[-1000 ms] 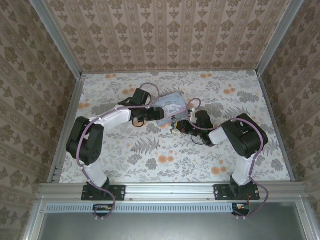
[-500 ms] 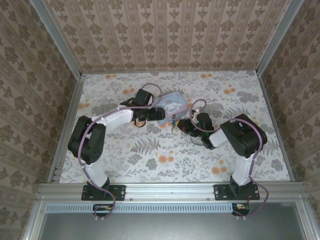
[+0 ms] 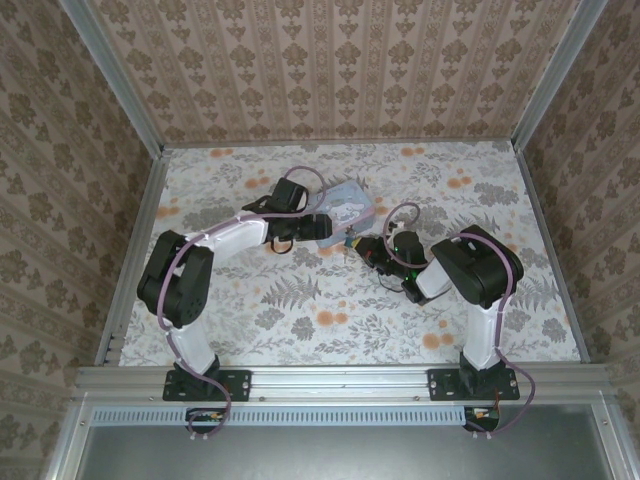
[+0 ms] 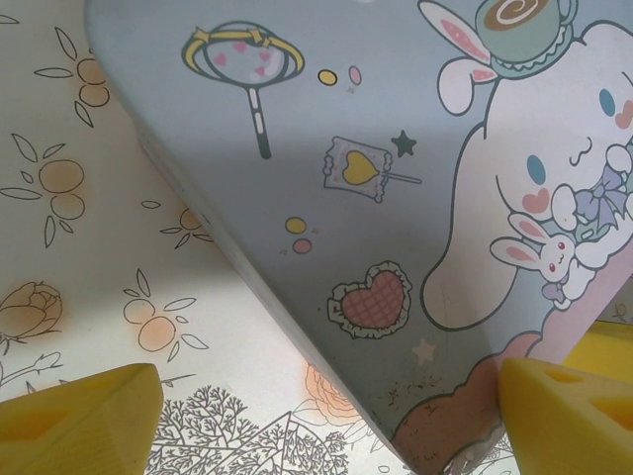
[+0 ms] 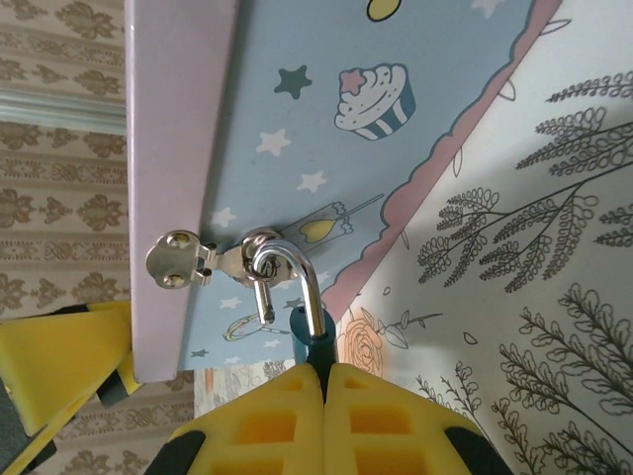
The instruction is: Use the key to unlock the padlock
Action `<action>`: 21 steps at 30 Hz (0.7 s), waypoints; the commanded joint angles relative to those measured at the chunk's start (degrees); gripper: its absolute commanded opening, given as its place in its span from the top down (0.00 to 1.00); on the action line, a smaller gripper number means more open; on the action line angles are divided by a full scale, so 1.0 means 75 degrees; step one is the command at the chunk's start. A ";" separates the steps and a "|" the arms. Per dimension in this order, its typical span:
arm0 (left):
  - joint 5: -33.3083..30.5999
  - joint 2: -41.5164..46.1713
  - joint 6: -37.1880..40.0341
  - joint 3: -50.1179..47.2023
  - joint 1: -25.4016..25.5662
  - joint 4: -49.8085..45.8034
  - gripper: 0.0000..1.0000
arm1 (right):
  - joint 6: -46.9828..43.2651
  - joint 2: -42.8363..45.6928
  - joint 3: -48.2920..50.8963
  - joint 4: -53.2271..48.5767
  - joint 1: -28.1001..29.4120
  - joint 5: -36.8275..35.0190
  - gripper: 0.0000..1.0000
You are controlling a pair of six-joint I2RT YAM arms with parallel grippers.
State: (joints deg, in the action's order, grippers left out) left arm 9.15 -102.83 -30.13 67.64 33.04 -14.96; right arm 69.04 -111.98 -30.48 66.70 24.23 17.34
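The padlock (image 5: 313,317) is hanging on the tin's (image 4: 396,198) latch (image 5: 213,259), its shackle (image 5: 282,249) apparently sprung free, so the unlocking is looking done; the right end effector (image 5: 324,381) is sitting pinched closed beneath it; the left end effector (image 4: 326,416) is gaping around the tin.

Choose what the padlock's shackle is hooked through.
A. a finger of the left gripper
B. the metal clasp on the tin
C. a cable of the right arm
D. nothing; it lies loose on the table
B: in the right wrist view the silvery shackle of the padlock passes through the ring of the clasp at the edge of the tin.
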 commanded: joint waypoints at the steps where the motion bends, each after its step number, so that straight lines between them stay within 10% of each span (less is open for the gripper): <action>1: -0.0493 -0.0406 0.0173 -0.0216 0.0012 -0.0774 0.12 | 0.0229 0.0042 0.0070 0.0239 -0.0086 -0.0764 1.00; 18: -0.0442 -0.0540 0.0130 -0.0287 0.0002 -0.0753 0.12 | 0.0266 -0.0010 -0.0216 0.0075 -0.0262 -0.0825 1.00; 21: -0.0355 -0.0575 0.0138 -0.0277 0.0001 -0.0730 0.12 | -0.0036 0.0060 0.0066 0.0151 -0.0229 -0.0599 0.80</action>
State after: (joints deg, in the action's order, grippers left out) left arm 9.39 -103.28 -30.15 67.64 33.08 -14.09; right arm 71.16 -111.98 -31.99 66.72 22.35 11.22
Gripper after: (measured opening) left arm 0.876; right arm 0.168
